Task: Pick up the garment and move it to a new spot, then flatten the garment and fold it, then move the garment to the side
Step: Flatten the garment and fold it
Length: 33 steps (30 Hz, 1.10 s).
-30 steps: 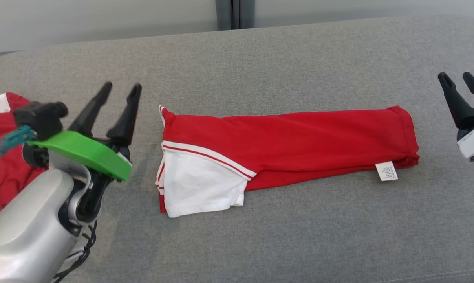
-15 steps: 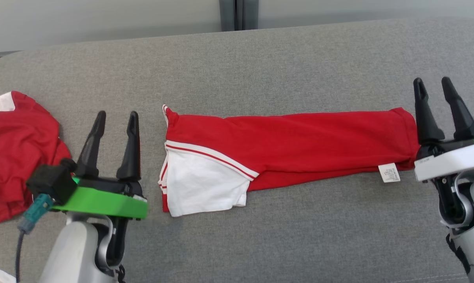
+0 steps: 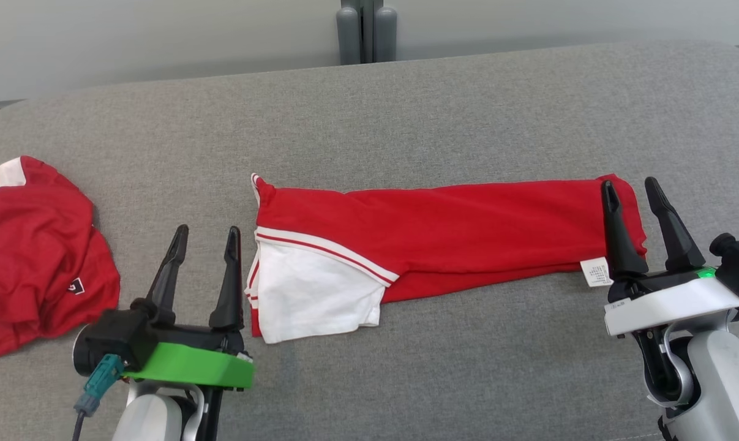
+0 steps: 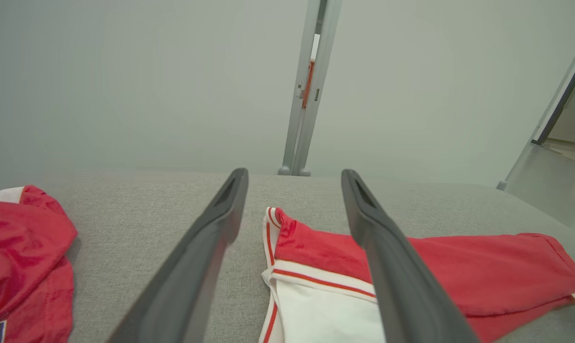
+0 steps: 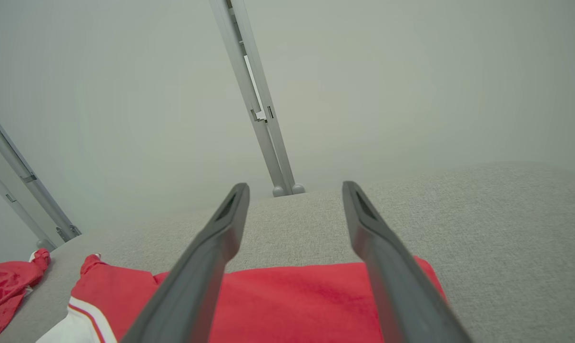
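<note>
Grey padded surface (image 3: 406, 110): garment (image 3: 455, 226) was laid flat at centre; left gripper (image 3: 207, 229) was held released at 9 o'clock, right gripper (image 3: 629, 181) released at 3 o'clock

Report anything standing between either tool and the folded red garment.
Nothing visible does. The left tool is open beside the white end of the folded red garment; the right tool is open at its other end.
</note>
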Motion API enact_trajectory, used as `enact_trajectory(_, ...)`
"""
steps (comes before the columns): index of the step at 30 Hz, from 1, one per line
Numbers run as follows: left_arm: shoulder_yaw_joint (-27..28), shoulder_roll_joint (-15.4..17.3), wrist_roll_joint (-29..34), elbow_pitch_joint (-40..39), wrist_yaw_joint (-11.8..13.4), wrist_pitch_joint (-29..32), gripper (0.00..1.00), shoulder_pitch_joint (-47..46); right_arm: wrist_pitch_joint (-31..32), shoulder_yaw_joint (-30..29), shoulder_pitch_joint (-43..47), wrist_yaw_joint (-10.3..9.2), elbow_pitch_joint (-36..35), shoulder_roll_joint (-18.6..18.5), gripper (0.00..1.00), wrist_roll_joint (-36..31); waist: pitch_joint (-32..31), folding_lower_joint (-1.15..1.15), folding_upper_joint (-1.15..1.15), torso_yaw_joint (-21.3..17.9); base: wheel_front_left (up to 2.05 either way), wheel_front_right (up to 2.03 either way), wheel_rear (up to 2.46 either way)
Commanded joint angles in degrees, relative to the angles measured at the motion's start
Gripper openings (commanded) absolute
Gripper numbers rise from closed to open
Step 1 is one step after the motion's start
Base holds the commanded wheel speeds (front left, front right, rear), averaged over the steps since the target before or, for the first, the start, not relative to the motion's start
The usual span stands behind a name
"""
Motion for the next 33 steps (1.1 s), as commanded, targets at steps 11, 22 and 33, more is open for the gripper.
enact_trajectory(11, -1.50, -0.48, -0.09, 0.97, -0.16, -0.16, 1.00, 0.24, -0.15, 0.04, -0.98, 0.00, 2.43, -0.47, 1.00, -1.05, 0.57, 0.00, 0.00, 0.78, 0.00, 0.00, 0.00)
enact_trajectory(22, -3.82, 0.29, -0.76, 2.26, -0.16, -0.16, 1.00, -1.90, -0.15, -7.45, -6.91, 0.00, 21.94, 0.73, 1.00, -6.05, 3.57, 0.00, 0.00, 2.19, 0.00, 0.00, 0.00)
enact_trajectory(33, -5.69, 0.45, -0.90, 2.91, -0.16, -0.16, 1.00, -3.29, -0.15, -17.50, -12.39, 0.00, 37.44, 4.53, 1.00, -9.60, 5.20, 0.00, 0.00, 4.04, 0.00, 0.00, 0.00)
